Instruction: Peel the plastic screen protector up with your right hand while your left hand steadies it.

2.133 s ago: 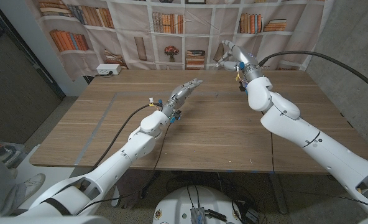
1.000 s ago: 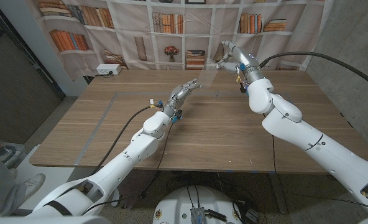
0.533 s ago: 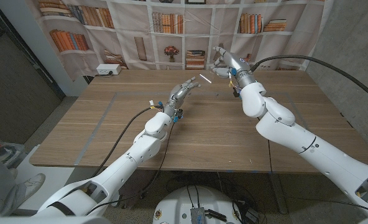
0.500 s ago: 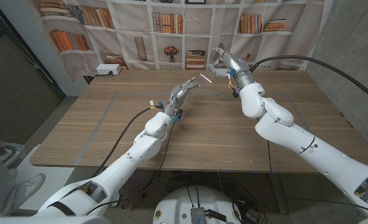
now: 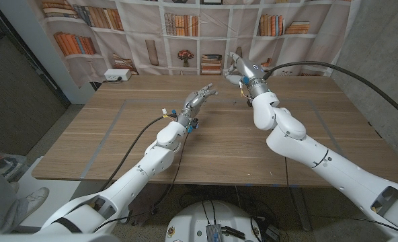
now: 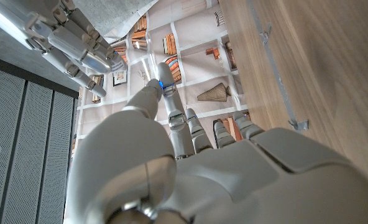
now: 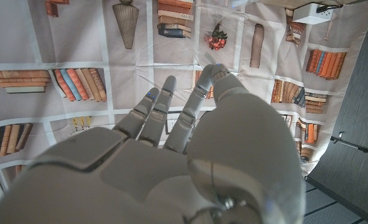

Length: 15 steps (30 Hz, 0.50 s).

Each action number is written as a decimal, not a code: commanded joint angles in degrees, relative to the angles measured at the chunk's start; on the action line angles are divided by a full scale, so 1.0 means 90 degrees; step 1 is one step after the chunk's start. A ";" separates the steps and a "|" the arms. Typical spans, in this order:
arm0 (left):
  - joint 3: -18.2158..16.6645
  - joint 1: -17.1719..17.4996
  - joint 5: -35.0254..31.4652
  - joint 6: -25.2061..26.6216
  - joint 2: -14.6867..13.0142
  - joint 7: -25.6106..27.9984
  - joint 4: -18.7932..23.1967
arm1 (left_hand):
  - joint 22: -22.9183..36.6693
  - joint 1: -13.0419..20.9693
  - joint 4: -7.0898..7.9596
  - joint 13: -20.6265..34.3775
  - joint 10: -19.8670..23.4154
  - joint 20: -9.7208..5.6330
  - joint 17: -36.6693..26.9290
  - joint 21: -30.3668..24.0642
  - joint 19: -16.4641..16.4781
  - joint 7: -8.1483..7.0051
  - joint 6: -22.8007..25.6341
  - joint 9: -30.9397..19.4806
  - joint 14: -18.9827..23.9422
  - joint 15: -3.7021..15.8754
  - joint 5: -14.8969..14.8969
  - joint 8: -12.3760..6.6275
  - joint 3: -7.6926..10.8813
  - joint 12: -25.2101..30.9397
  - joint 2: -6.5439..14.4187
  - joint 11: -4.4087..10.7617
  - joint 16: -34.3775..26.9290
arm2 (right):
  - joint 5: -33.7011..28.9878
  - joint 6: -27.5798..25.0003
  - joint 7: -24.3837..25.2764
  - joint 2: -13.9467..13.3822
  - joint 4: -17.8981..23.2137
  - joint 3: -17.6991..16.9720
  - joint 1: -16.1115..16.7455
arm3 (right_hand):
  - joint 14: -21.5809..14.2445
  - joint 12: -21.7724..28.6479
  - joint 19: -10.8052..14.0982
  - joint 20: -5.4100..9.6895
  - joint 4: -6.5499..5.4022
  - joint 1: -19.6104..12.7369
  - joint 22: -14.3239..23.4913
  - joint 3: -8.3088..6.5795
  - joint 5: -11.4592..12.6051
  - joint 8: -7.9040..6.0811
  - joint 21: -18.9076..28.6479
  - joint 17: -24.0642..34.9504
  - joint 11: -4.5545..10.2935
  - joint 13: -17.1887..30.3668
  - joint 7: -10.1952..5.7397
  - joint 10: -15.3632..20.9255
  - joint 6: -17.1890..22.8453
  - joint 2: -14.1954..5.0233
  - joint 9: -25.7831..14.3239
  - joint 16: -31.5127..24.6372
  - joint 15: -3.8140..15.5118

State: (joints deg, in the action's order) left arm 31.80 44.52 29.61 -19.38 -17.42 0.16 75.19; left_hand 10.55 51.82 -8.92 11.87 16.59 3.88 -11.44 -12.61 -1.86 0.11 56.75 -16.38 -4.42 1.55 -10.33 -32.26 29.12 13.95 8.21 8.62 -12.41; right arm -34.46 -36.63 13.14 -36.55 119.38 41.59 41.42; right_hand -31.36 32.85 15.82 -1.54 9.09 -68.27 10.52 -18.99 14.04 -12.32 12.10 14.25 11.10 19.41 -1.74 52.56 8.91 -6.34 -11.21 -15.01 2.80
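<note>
A bookshelf-print backdrop (image 5: 185, 27) hangs behind the bare wooden surface (image 5: 219, 141). Both hands are raised above its far half: the right hand (image 5: 236, 67) is farther back, the left hand (image 5: 199, 99) just short of it. The screen protector (image 6: 148, 67) is only a faint sheen at the left fingers (image 6: 165, 93), pointing toward the right hand. I cannot tell whether either hand's fingers clamp it.
</note>
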 commanded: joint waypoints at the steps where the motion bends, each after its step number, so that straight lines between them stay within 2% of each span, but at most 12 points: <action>1: -0.0014 0.0044 0.0027 0.0008 -0.0059 -0.0071 0.0050 | 0.0034 0.0005 0.0000 0.0018 0.0068 -0.0025 -0.0009 -0.0017 -0.0040 -0.0011 0.0084 0.0015 -0.0016 0.0015 0.0041 -0.0063 0.0063 -0.0037 -0.0001 -0.0022 0.0033 | -0.0544 -0.0277 0.0285 0.0202 -0.0259 0.0080 -0.0093 | -0.0049 0.0042 0.0025 -0.0014 0.0025 -0.0031 0.0013 -0.0048 0.0029 0.0006 -0.0007 0.0041 0.0158 0.0672 -0.0033 0.0204 0.0069 0.0068 -0.0005 -0.0026 0.1111; 9: -0.0008 0.0037 0.0074 -0.0004 -0.0095 -0.0207 0.0040 | 0.0035 0.0017 0.0007 0.0017 0.0081 -0.0047 -0.0006 -0.0013 -0.0044 -0.0006 0.0149 0.0064 -0.0018 0.0032 0.0051 -0.0065 0.0066 -0.0048 -0.0033 -0.0014 0.0040 | -0.1189 -0.0575 0.0808 0.0453 -0.0592 0.0250 -0.0132 | -0.0125 0.0039 0.0056 -0.0001 0.0050 -0.0076 0.0013 -0.0045 0.0027 -0.0016 0.0003 0.0077 0.0155 0.0672 -0.0114 0.0249 0.0147 0.0084 -0.0006 -0.0079 0.1136; 15: -0.0025 0.0019 0.0094 -0.0137 -0.0044 -0.0257 -0.0046 | 0.0035 0.0024 0.0012 0.0017 0.0093 -0.0045 -0.0004 -0.0011 -0.0045 -0.0005 0.0154 0.0097 -0.0021 0.0026 0.0054 -0.0050 0.0069 -0.0054 -0.0047 -0.0016 0.0045 | -0.1574 -0.0512 0.1312 0.0691 -0.1006 0.0489 -0.0116 | -0.0194 0.0003 0.0066 -0.0001 0.0091 -0.0155 0.0013 -0.0072 0.0033 -0.0014 0.0004 0.0091 0.0135 0.0621 -0.0122 0.0274 0.0165 0.0108 -0.0007 -0.0103 0.1162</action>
State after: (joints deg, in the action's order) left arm 31.72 44.76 30.22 -19.33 -17.97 -1.33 75.42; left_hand 10.55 51.87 -8.68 11.86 16.97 3.58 -11.45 -12.61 -2.18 0.09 57.55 -15.45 -4.41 1.54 -9.91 -32.51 29.35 13.51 8.15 8.40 -11.98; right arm -41.92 -40.19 18.06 -33.32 115.06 43.43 40.44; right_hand -32.10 32.74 15.82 -1.53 9.57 -68.87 10.52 -19.47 14.02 -12.32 12.10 14.79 10.88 19.41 -2.77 52.96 9.93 -5.74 -11.21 -15.48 3.08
